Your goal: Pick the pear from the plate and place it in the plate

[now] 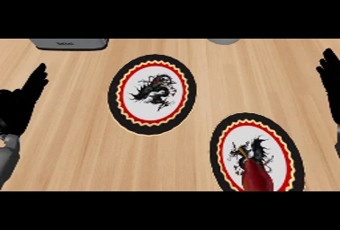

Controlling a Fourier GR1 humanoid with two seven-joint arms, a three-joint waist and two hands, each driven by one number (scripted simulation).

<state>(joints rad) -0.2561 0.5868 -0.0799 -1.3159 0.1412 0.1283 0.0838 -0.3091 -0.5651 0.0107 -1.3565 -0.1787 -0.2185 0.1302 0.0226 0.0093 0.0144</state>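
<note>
On the near plate (289, 148) lies a red pear (257, 175); both hands' fingers open, empty.

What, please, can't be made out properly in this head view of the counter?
- Pear: lower end cut off at the bottom edge.
- Near plate: lower rim cut off there too.
- Grey appliance and grey object: cut by the top edge, unidentifiable.
- Right robot hand: partly beyond the right edge.
</note>
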